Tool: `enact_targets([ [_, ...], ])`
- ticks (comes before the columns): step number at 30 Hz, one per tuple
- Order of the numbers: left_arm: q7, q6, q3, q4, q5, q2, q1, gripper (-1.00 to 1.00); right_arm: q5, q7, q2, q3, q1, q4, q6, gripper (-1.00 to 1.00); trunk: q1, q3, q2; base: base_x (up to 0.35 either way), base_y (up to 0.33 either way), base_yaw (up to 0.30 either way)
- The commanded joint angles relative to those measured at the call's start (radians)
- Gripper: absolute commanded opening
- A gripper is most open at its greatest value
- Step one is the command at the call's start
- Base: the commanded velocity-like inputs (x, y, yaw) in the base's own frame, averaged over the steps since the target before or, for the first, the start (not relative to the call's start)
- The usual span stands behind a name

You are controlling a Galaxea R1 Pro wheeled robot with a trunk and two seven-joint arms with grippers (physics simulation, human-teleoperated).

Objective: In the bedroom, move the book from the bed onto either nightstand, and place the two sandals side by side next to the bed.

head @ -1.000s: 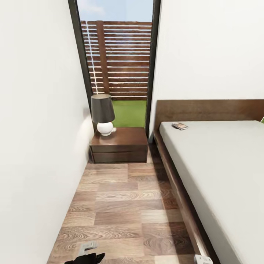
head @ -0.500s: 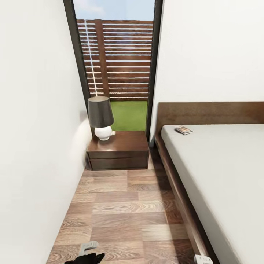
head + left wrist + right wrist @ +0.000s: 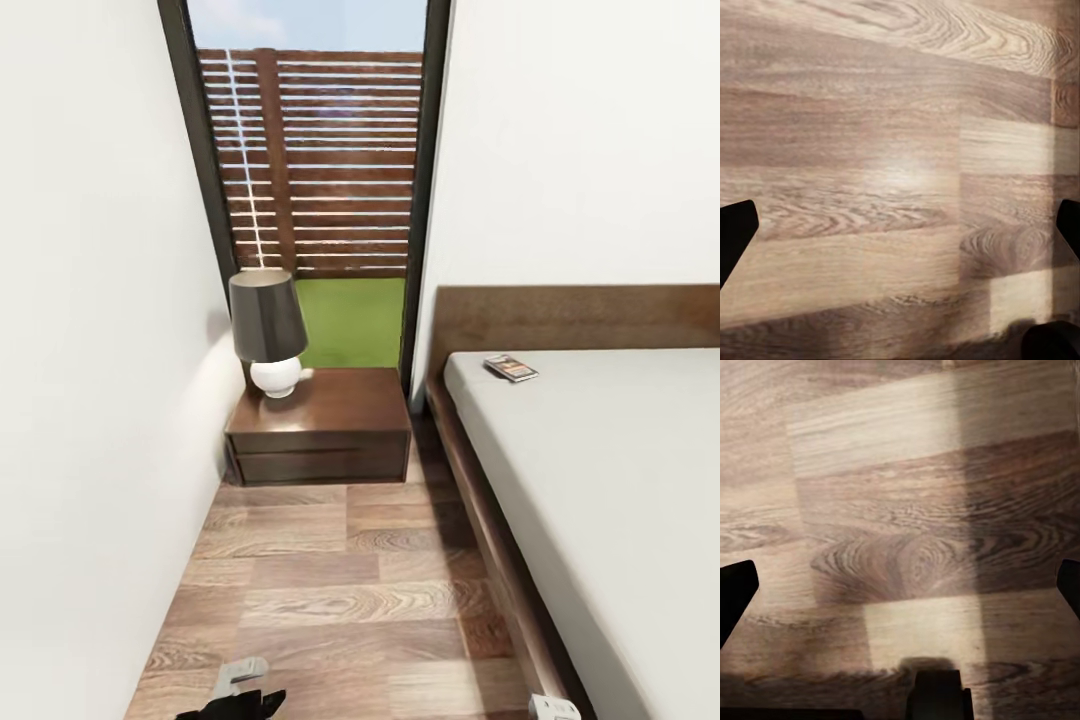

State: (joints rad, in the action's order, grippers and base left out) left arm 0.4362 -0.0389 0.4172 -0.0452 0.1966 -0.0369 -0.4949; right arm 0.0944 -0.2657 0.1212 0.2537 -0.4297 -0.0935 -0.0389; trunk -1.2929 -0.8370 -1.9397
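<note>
My left pincer (image 3: 900, 225) and right pincer (image 3: 900, 585) both hang spread wide and empty over the plank floor (image 3: 350, 580), and beyond them one dark-covered book (image 3: 511, 367) lies flat on the bed (image 3: 600, 480) near the headboard (image 3: 580, 315), beside one nightstand (image 3: 322, 428) bearing one lamp (image 3: 268, 332).

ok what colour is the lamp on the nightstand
Dark grey-brown shade over a round white base: the lamp on the nightstand shows best in the head view.

The low reddish dark-brown wooden nightstand (image 3: 320, 425) stood left of the dark-framed white-mattressed bed (image 3: 600, 480), a dark-shaded white-based lamp (image 3: 268, 332) on it; the thin small paperback book (image 3: 511, 367) lay on the mattress near the headboard.
</note>
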Motion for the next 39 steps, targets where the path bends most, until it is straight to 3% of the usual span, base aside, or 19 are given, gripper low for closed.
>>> enact_targets([
  [1, 0.002, -0.004, 0.008, 0.001, 0.01, 0.0, -0.001, 1.0, 0.01, -0.004, 0.0, 0.009, 0.0, -0.002, -0.004, 1.0, 0.0, -0.001, 0.0, 0.329, 0.005, 0.0],
  [23, 0.003, -0.004, 0.008, 0.001, 0.01, -0.001, -0.001, 1.0, 0.01, -0.004, 0.0, 0.009, 0.0, -0.002, -0.004, 1.0, 0.0, -0.001, 0.0, 0.327, 0.116, 0.0],
  [39, 0.002, -0.004, 0.008, 0.001, 0.01, -0.001, -0.001, 1.0, 0.01, -0.004, 0.0, 0.009, 0.0, -0.002, -0.004, 1.0, 0.0, -0.001, 0.0, 0.327, 0.014, 0.0],
])
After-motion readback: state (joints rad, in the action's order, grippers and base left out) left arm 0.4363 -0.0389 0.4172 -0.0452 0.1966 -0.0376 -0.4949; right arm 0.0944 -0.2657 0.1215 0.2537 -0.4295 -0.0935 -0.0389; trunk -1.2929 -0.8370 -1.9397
